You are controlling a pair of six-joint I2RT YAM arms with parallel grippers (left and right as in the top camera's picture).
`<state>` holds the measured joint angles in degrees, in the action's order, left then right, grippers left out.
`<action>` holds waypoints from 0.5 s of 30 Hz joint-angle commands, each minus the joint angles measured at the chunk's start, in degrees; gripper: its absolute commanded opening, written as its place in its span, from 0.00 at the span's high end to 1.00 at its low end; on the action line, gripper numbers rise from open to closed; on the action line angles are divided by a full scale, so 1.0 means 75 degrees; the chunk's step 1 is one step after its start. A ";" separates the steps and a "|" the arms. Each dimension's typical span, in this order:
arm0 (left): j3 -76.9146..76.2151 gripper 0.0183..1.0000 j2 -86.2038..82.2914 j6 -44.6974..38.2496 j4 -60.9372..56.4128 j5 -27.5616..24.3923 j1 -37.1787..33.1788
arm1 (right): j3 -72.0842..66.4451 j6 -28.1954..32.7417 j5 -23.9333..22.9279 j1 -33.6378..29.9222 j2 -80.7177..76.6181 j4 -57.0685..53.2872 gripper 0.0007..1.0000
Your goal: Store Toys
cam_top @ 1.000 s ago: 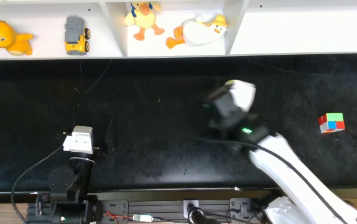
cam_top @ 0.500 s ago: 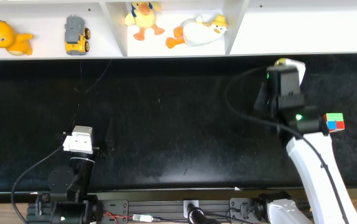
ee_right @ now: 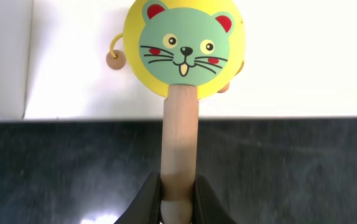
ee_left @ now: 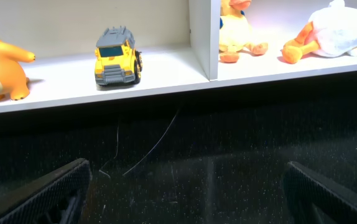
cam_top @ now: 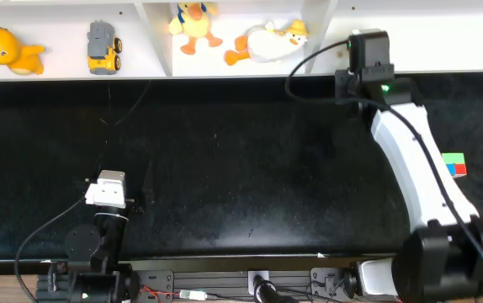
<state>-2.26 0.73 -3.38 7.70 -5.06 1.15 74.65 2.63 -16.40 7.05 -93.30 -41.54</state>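
My right gripper is shut on the wooden handle of a rattle toy with a yellow round head and a green cat face. The head lies over the white shelf, the handle over the black table. From above, the right arm stretches up to the shelf's right compartment. A multicoloured cube rests on the table at the right. Near the front left, my left gripper is raised above the table; its fingers are open and hold nothing.
The shelf's left compartment holds an orange dinosaur-like toy and a yellow truck. The middle one holds a yellow duck plush and a white duck plush. The black table spreads in front.
The right arm has swung from the table's middle to the right and up to the shelf, carrying the rattle. The left arm has not moved.
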 commanded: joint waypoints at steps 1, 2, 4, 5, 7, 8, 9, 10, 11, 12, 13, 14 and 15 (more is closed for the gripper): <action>0.0055 0.00 -0.0079 -0.0146 -0.0035 0.0093 0.0064 | 0.0586 0.0221 0.0169 -0.0192 -0.0542 0.0140 0.96; 0.0055 0.00 -0.0079 -0.0146 -0.0038 0.0090 0.0064 | 0.0673 0.0221 0.0259 -0.0242 -0.0664 0.0184 0.96; 0.0055 0.00 -0.0079 -0.0146 -0.0035 0.0090 0.0064 | 0.0851 0.0221 0.0396 -0.0318 -0.0886 0.0259 0.96; 0.0055 0.00 -0.0079 -0.0146 -0.0035 0.0090 0.0064 | 0.0935 0.0221 0.0455 -0.0353 -0.0997 0.0332 0.96; 0.0055 0.00 -0.0079 -0.0146 -0.0035 0.0090 0.0064 | 0.1040 0.0221 0.0600 -0.0414 -0.1154 0.0455 0.96; 0.0055 0.00 -0.0079 -0.0146 -0.0035 0.0090 0.0064 | 0.1067 0.0219 0.0679 -0.0446 -0.1230 0.0542 0.96; 0.0055 0.00 -0.0079 -0.0146 -0.0035 0.0090 0.0064 | 0.1081 0.0221 0.0790 -0.0469 -0.1297 0.0609 0.96; 0.0055 0.00 -0.0079 -0.0146 -0.0035 0.0090 0.0064 | 0.1084 0.0219 0.0901 -0.0490 -0.1370 0.0682 0.96; 0.0055 0.00 -0.0079 -0.0146 -0.0035 0.0090 0.0064 | 0.1081 0.0219 0.1052 -0.0501 -0.1443 0.0731 0.96; 0.0055 0.00 -0.0079 -0.0146 -0.0035 0.0090 0.0064 | 0.1084 0.0213 0.1116 -0.0501 -0.1504 0.0758 0.96; 0.0055 0.00 -0.0079 -0.0146 -0.0035 0.0090 0.0064 | 0.1084 0.0216 0.1195 -0.0501 -0.1553 0.0769 0.96; 0.0055 0.00 -0.0079 -0.0146 -0.0035 0.0090 0.0064 | 0.1084 0.0213 0.1230 -0.0498 -0.1609 0.0778 0.96; 0.0055 0.00 -0.0079 -0.0146 -0.0035 0.0090 0.0064 | 0.1084 0.0213 0.1256 -0.0493 -0.1649 0.0784 0.96</action>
<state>-2.26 0.73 -3.38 7.73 -5.06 1.15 81.01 4.16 -9.52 3.44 -104.36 -36.16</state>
